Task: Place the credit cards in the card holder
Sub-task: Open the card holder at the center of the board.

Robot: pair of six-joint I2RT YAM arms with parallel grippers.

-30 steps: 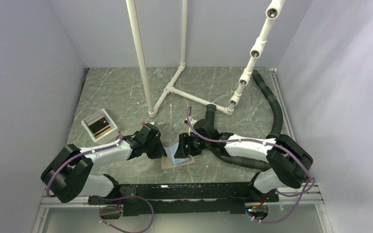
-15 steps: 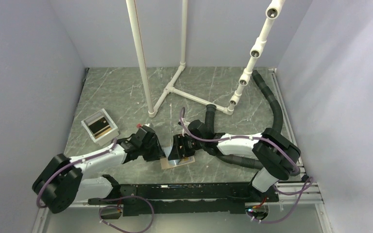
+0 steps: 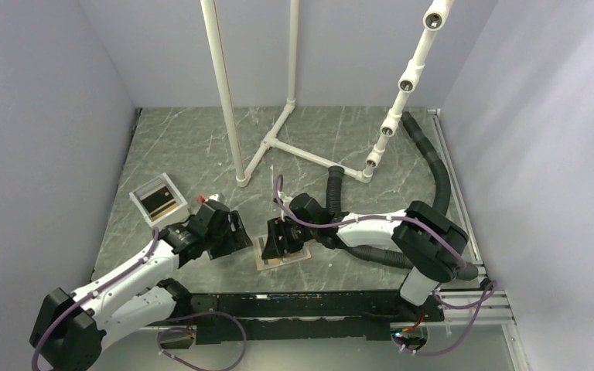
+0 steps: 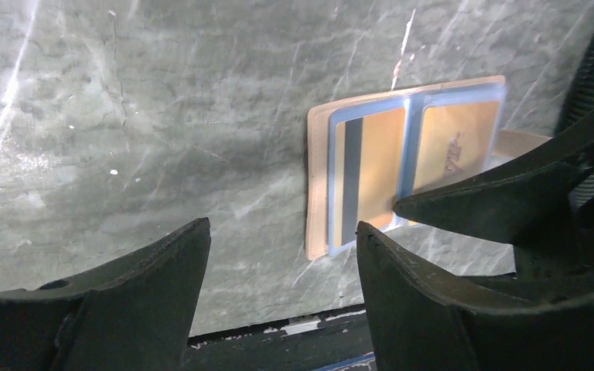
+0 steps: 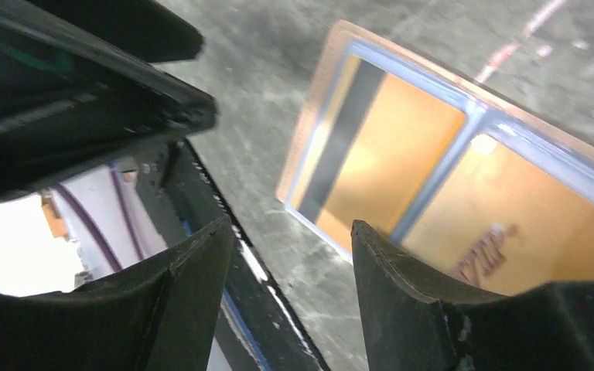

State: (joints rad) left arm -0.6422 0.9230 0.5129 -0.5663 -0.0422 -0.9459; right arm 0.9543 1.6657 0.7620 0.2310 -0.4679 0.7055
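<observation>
Lying open and flat near the 6 o'clock edge of the grey-green marbled counter (image 4: 124, 116) is a small tan-brown folding card holder (image 4: 321, 185) with bluish clear pockets. Two gold-faced credit cards (image 4: 371, 178) sit in it, one per pocket. The card on the 9 o'clock side shows a dark magnetic stripe down its length. The card on the 3 o'clock side carries slanted script that looks like "VIP", too soft to read with certainty.

A dark finger of the right gripper (image 5: 290, 228) crosses the holder's 4 o'clock corner in the left wrist view, hiding part of that card and most of the closing tab. From above, this gripper covers about half of the holder. Its jaws stand apart with nothing between them, pointing down over the pockets. Its arm reaches in from 3 o'clock, elbow bent.

The left gripper (image 4: 282, 232) hangs just beside the holder at 9 o'clock, jaws spread wide and empty. Its arm stretches low from the 7 o'clock corner.

At 9 o'clock on the counter, a white rectangular plastic tray (image 3: 139, 207) holds another dark card, too small to read.
</observation>
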